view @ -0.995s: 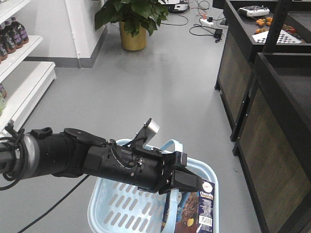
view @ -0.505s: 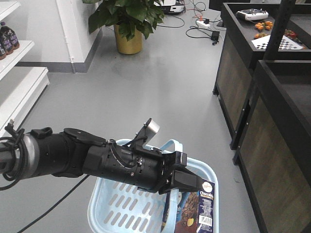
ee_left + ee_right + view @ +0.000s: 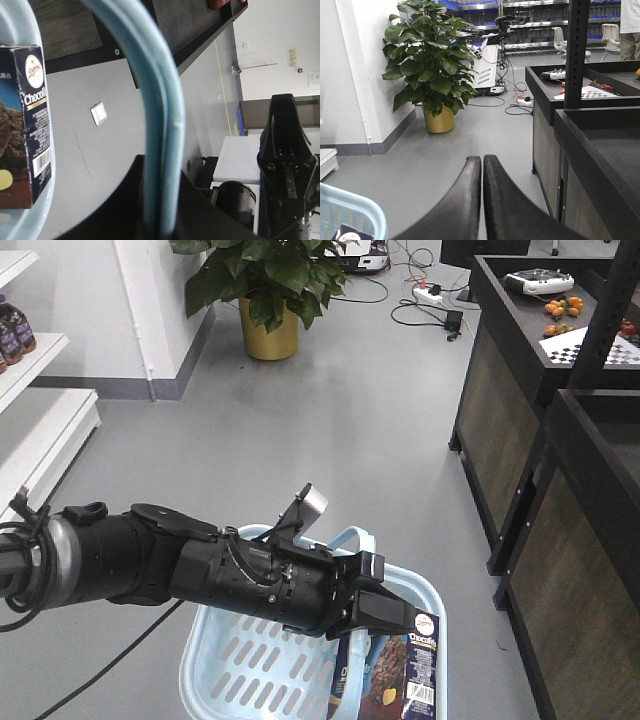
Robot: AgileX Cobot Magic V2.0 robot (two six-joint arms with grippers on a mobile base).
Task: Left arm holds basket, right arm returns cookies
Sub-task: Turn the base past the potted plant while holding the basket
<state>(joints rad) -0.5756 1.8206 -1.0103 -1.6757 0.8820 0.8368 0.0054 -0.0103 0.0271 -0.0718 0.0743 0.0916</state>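
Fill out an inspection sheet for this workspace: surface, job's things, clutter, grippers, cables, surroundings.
Surface: grey floor below the basket.
Job's things: light blue basket; cookies box inside it, at its right end.
Clutter: controller, small orange fruit and checkerboard sheet on the dark counter.
Grippers: left gripper, jaws shut on the basket's handle; right gripper, jaws shut, holding nothing.
Cables: exposed leads on the left arm; power strip with cords on the floor.
Surroundings: potted plant, white shelf with bottles.
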